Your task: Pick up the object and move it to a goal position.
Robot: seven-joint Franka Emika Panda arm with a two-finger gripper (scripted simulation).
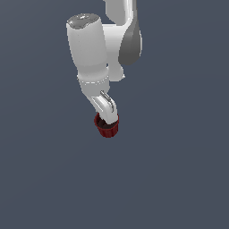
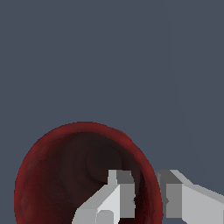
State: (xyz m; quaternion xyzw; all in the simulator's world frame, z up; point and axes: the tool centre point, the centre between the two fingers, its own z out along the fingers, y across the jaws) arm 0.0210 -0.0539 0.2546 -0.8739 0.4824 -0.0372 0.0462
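The cup (image 1: pixel 107 128), small, dark red and ribbed, is seen at the tip of the white arm, near the middle of the plain grey surface that fills the exterior view. No edge or corner of a desk is shown, so its place cannot be fixed more closely than that. Whether the cup rests on that surface or hangs clear of it cannot be told, since no shadow or contact line is visible.

The pincer (image 2: pixel 146 199) is narrowed onto the cup's wall: in the wrist view one finger (image 2: pixel 116 197) lies inside the dark brownish bowl and the other finger (image 2: pixel 183 197) outside the rim, with the red wall pinched between them. The cup (image 2: pixel 65 175) is thus held by one side of its rim, not across its full width, and in the exterior view it appears tilted under the pincer (image 1: pixel 108 120).

The step in hand is judged to be the carrying of the held cup toward the goal; no goal marker is visible in either view, so progress toward it cannot be judged.

For this step to be done well, the grip should be kept firm and unchanged, since a thin wall held on one side is likely to swivel or slip if the pressure is eased. Motion is best kept smooth and slow, without sudden turns of the wrist, because the cup's weight hangs off to one side of the fingers. Should the cup be low, it would best be lifted clear before any sideways travel, so that its base is not dragged.
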